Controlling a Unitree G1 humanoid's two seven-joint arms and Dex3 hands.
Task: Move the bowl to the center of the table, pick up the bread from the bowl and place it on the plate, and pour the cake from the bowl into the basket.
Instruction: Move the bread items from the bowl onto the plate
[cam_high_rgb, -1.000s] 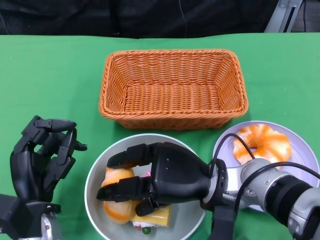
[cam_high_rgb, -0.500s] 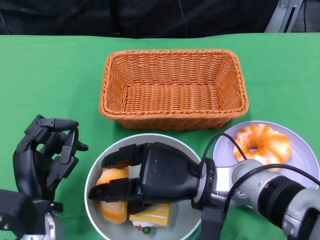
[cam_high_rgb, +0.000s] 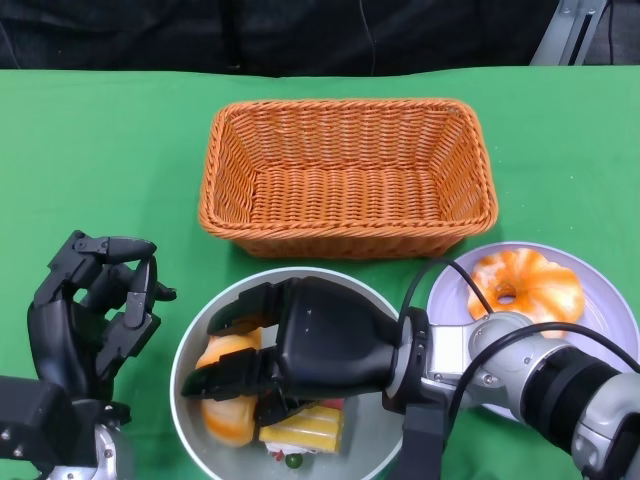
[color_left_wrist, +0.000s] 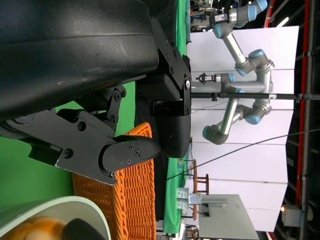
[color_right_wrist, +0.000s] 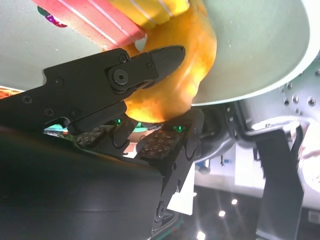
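Head view: bowl (cam_high_rgb: 190, 365) sits at 6 o'clock on the green surface (cam_high_rgb: 100, 150), just below the wicker basket (cam_high_rgb: 346, 175) at centre. Right hand (cam_high_rgb: 262, 360) reaches into the bowl from 4 o'clock, its fingers closing over and under the orange bread (cam_high_rgb: 222, 410) at the bowl's 8 o'clock side. Cake (cam_high_rgb: 305, 428), yellow with pink layers, lies in the bowl at 6 o'clock, touching the bread and partly under the hand. Plate (cam_high_rgb: 600, 310) at 4 o'clock, close beside the bowl, carries a ring-shaped bread (cam_high_rgb: 527, 282). Left hand (cam_high_rgb: 90, 315) at 8 o'clock stands upright beside the bowl, not touching it, fingers curled inward with nothing in them.

Right wrist view: right hand (color_right_wrist: 157, 97) is closing on the bread (color_right_wrist: 187, 65), one finger over it, padded fingers (color_right_wrist: 159, 145) below. Cake (color_right_wrist: 95, 25) lies against the bread on the bowl's pale inner wall (color_right_wrist: 260, 50).

Left wrist view: left hand (color_left_wrist: 145, 145) has its fingers folded in, empty. Basket (color_left_wrist: 135, 200) and the bowl rim (color_left_wrist: 60, 207) show past it; a bit of bread (color_left_wrist: 35, 232) shows in the bowl.
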